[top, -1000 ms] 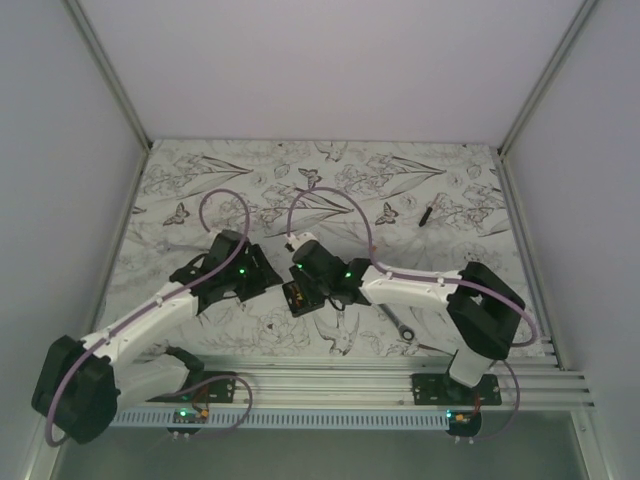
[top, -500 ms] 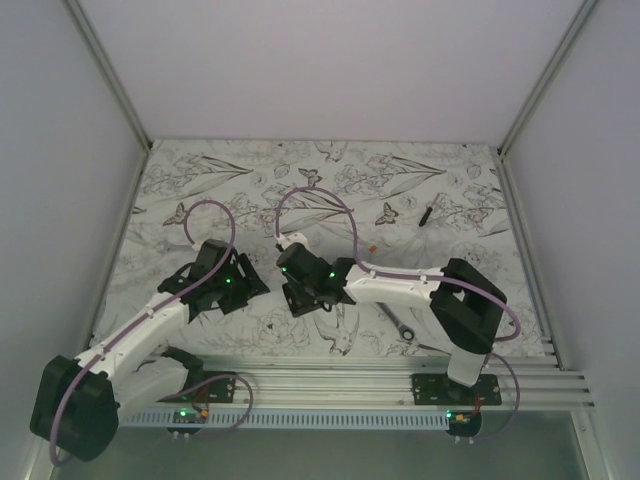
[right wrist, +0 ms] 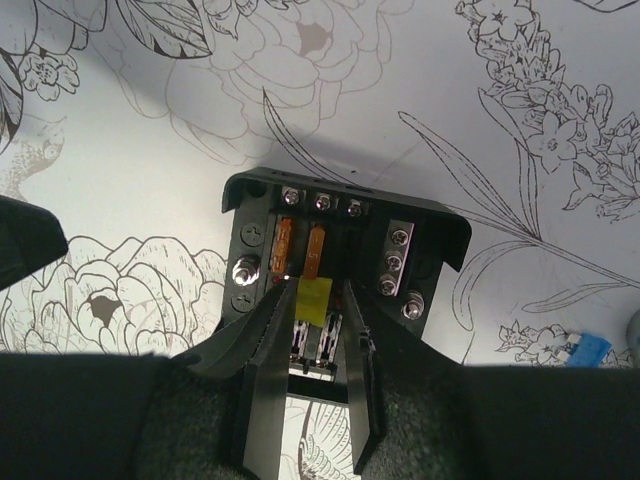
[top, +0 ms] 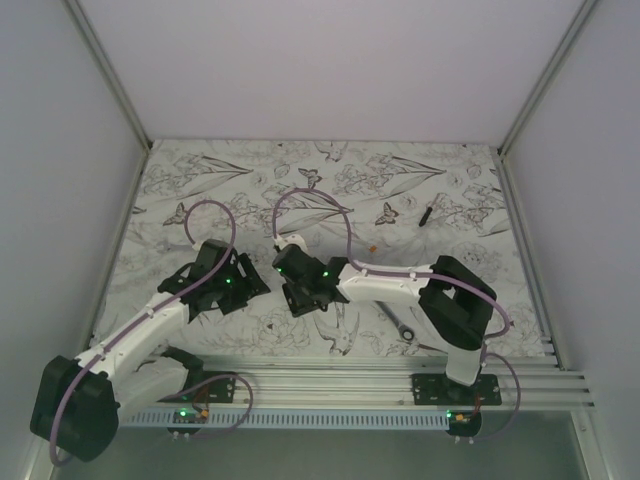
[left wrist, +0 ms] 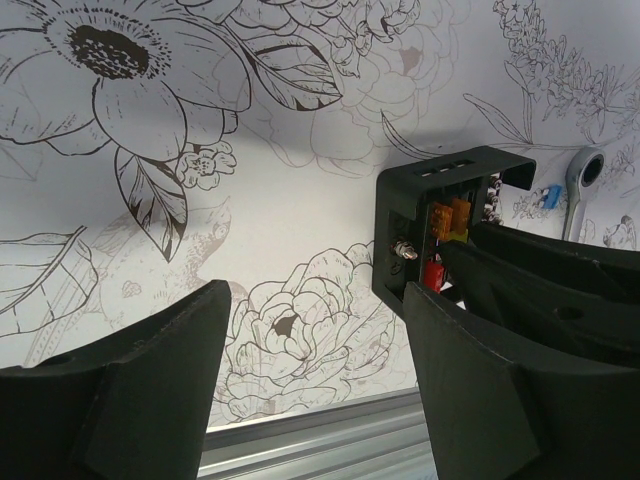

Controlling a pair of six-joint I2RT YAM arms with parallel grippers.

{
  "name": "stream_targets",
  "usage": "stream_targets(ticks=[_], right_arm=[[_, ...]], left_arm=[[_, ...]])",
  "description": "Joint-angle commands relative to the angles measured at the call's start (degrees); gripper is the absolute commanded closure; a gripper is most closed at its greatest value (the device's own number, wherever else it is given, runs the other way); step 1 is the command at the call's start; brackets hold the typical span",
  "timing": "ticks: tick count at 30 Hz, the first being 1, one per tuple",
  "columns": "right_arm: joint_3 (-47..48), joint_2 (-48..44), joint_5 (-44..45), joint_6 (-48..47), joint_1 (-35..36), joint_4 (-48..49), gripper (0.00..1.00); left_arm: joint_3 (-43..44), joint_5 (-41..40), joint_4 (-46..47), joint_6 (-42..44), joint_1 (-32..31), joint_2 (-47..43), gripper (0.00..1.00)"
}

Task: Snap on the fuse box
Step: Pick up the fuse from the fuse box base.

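The fuse box (right wrist: 340,235) is a small black square box lying flat on the flower-printed mat, with two orange fuses (right wrist: 300,250) and silver screws inside. It also shows in the left wrist view as the fuse box (left wrist: 440,215), and from above as the fuse box (top: 300,300), mostly under the right wrist. My right gripper (right wrist: 318,300) points down into the box, shut on a yellow fuse (right wrist: 316,296) beside the orange ones. My left gripper (left wrist: 315,300) stands open to the left of the box, touching nothing; from above the left gripper (top: 258,284) is a short way off.
A silver wrench (top: 400,323) lies right of the box, also seen as the wrench (left wrist: 582,185). A loose blue fuse (right wrist: 590,350) lies by it. A thin black stick (top: 427,213) rests at the back right. The metal rail (top: 380,375) runs along the near edge.
My left gripper has pulled back to the left, away from the box, and opened wider. The right gripper has shifted slightly left over the box and its jaws have narrowed.
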Motion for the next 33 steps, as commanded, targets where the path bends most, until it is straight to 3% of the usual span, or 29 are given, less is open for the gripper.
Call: stream_targets(ticks=[1, 7, 17, 28, 33], right_arm=[[1.9, 1.2, 1.2, 1.4, 0.5, -0.9, 0.68], [2.2, 1.2, 2.1, 1.2, 0.5, -2.4, 0.66], [0.7, -2.6, 7.3, 0.6, -0.1, -5.1, 0.74], [-2.2, -6.2, 3.8, -0.6, -2.3, -1.5, 0.78], [-3.1, -7.0, 2.1, -0.8, -2.9, 0.0, 0.71]], left_arm=[[-0.9, 0.5, -1.6, 1.1, 0.5, 0.1, 0.27], [-0.9, 0.5, -1.6, 1.1, 0.6, 0.1, 0.27], [-0.8, 0.1, -1.6, 1.3, 0.7, 0.2, 0.24], [-0.6, -0.1, -1.6, 1.5, 0.9, 0.9, 0.17], [-0.4, 0.3, -1.6, 1.6, 1.0, 1.5, 0.18]])
